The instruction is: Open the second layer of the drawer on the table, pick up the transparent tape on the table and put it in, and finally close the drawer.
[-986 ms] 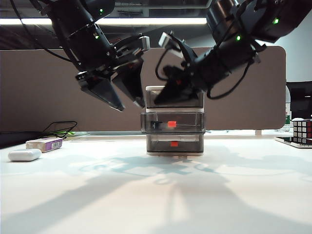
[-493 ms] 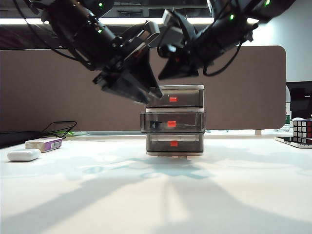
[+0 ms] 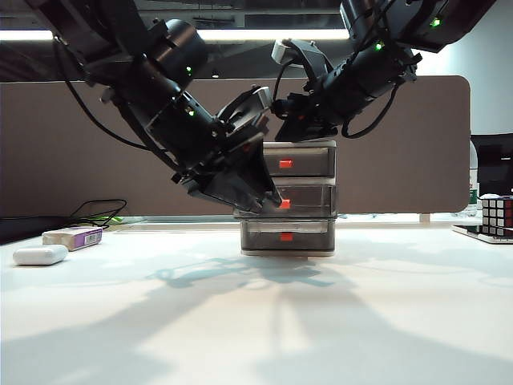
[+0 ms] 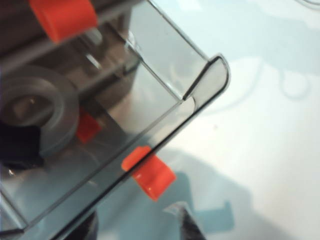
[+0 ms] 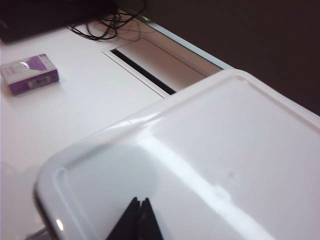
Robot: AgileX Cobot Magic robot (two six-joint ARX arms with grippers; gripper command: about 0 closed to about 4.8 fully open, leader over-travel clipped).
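The bare white table [image 3: 264,329] lies nearest, and past it the left gripper [image 3: 258,195] has dropped within the last second from above the drawer [image 3: 288,197] to the front of the second layer [image 3: 309,200]. In the left wrist view its dark fingertips [image 4: 186,223] sit just beside the red-orange tab [image 4: 148,174], a narrow gap between them and nothing visibly caught; whether they touch the tab cannot be told. The transparent tape [image 4: 42,112] already lies inside that tier, a grey ring seen through the smoky wall with its black clip alongside, so the placing looks done and only the closing remains. The tier still stands slightly proud of the frame, its front corner jutting clear, which suggests the coming move is a push straight in. Higher and further back, the right gripper [image 3: 282,120] has lifted off the unit's front and now hangs over the white top [image 5: 210,165], its fingers pressed together and holding nothing, perhaps to steady the unit. Off to the side lie a purple-and-white box [image 3: 74,237] and a white oval case [image 3: 40,255].
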